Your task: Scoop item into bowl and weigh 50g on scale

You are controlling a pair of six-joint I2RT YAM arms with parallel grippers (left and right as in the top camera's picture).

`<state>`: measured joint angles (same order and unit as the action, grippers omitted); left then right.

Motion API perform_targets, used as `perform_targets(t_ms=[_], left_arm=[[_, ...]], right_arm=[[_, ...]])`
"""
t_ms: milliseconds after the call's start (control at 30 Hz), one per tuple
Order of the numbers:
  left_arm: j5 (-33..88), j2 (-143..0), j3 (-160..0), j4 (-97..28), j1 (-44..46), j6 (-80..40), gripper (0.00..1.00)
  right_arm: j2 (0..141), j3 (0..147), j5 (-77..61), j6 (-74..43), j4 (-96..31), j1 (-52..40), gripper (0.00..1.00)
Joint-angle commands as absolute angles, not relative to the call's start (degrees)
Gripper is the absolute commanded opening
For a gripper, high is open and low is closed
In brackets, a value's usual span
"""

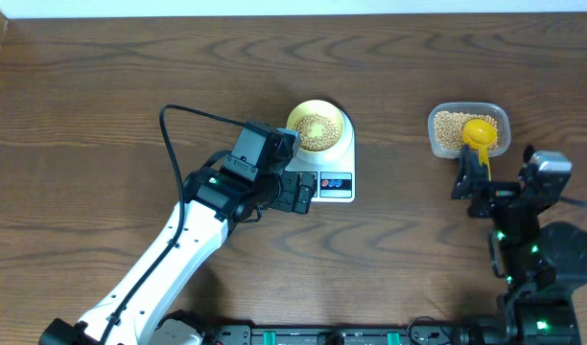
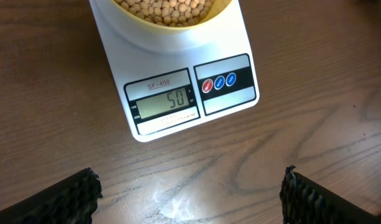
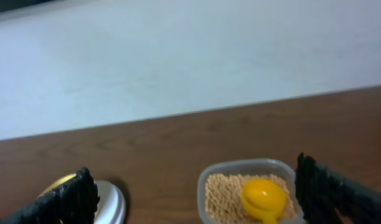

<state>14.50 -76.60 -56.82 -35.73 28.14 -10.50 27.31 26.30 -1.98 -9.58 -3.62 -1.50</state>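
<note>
The white scale [image 1: 347, 158] carries the pale yellow bowl [image 1: 295, 120], which holds a heap of tan beans [image 1: 316, 131]. In the left wrist view the scale's [image 2: 178, 81] display reads 50, and the bowl [image 2: 172, 31] with its beans [image 2: 165, 7] is cut off at the top edge. My left gripper [image 2: 190, 196] is open just in front of the scale, over bare wood; in the overhead view the left gripper [image 1: 308, 192] is beside the display. My right gripper [image 3: 193, 199] is open and empty, short of the clear tub [image 3: 249, 167].
The clear tub [image 1: 434, 125] at the right holds more beans [image 3: 221, 196]. A bright yellow scoop [image 1: 480, 134] lies in it, handle toward my right gripper [image 1: 493, 172]. A black cable [image 1: 193, 115] loops over the left arm. The far table edge meets a white surface.
</note>
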Motion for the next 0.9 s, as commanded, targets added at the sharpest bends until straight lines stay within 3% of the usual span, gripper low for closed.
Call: perform_targets(t_ms=[0,433,867], left_arm=[[14.52,-75.88,-56.36,-35.73,28.10,-10.20,0.94],[14.52,-75.88,-56.36,-35.70,28.10,-10.20,0.94],[14.50,-75.88,-56.36,-35.70,28.10,-10.20,0.94]], right_arm=[[23.05,21.78,-2.04,-9.37,-0.86,-2.55,0.99],[9.56,6.57,-2.02,-9.39,10.50,-2.72,0.99],[1.89,2.44,-1.37,-9.32,11.07,-2.72,0.99]])
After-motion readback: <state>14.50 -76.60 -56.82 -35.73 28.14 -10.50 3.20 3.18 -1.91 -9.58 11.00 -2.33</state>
